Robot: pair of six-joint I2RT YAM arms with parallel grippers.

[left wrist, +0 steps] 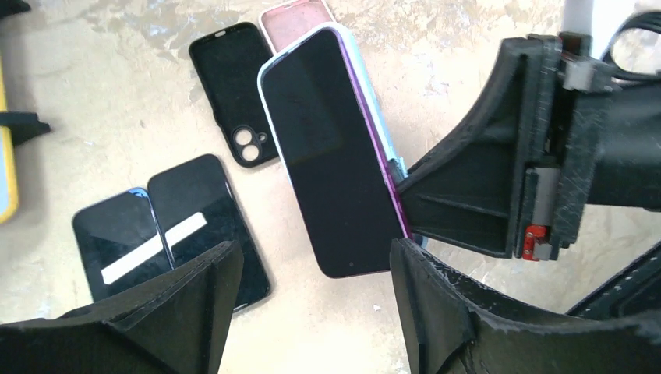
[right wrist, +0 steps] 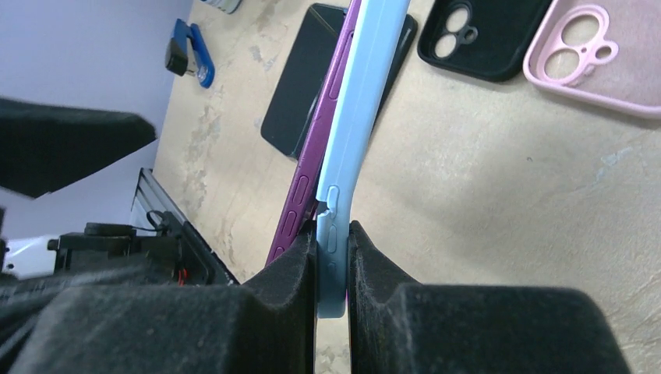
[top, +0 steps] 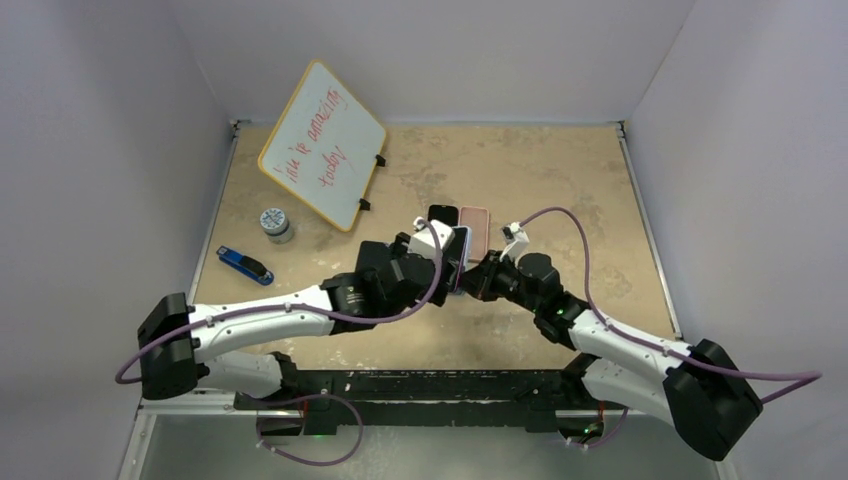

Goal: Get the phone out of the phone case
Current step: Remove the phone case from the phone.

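Two claws meet over the middle of the bench (top: 560, 180). My right claw (right wrist: 333, 234) is clamped on one long wall of the light-blue phone case (right wrist: 355, 117), a finger on either side, just by the side buttons. The phone (left wrist: 335, 156) is in that case, its dark screen turned toward my left wrist. Its purple side runs along the blue rim. At the near end the purple edge splays away from the case, while the far end sits inside the rim. Both are held up off the bench, tilted.

My left claw (left wrist: 312, 261) stands wide apart around the phone's near end. Its right finger is just beside the phone's corner, and I cannot tell whether it touches. Its left finger is well apart from the phone.

Below and to the left, two bare phones (left wrist: 171, 230) lie flat side by side, touching, screens up. Just far of the held phone lies a black case (left wrist: 234, 86), inner side up, its camera opening toward the near end. A pink case (right wrist: 596, 54) lies just to its right, also inner side up.

Further left on the bench lie a blue stapler (top: 245, 265) and a small round jar (top: 276, 223). A whiteboard (top: 322, 145) with red writing stands tilted at the far left.
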